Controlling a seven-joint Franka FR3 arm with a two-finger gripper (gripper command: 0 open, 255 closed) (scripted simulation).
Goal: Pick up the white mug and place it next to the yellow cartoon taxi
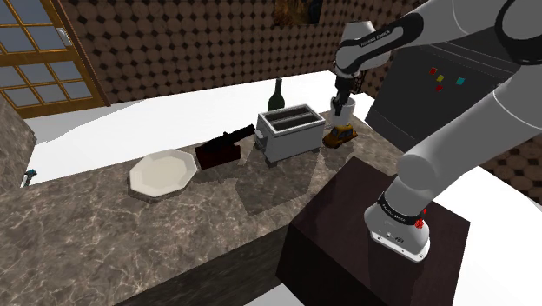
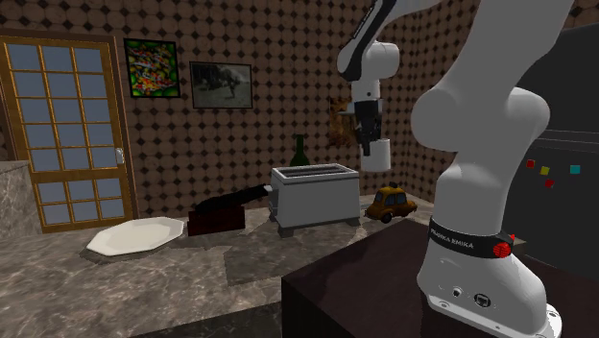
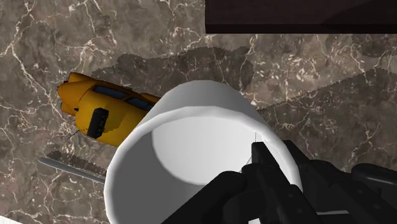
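A white mug (image 1: 344, 109) hangs in the air over the marble counter (image 1: 104, 217), with my gripper (image 1: 346, 94) shut on its rim from above. The yellow cartoon taxi (image 1: 340, 135) stands on the counter just below it, to the right of the toaster. In the second exterior view the mug (image 2: 376, 154) is well clear of the taxi (image 2: 392, 203), held by the gripper (image 2: 366, 132). The wrist view looks into the mug (image 3: 184, 159); one finger sits inside the wall and one outside, at the gripper (image 3: 277, 164). The taxi (image 3: 105, 112) lies beside the mug, further down.
A white toaster (image 1: 287, 130) stands next to the taxi, with a dark bottle (image 1: 278, 91) behind it. A dark, long-handled object (image 1: 221, 148) and a white plate (image 1: 162, 172) lie further along. A dark fridge (image 1: 434, 96) closes the counter's end. My stand (image 1: 347, 252) is nearest.
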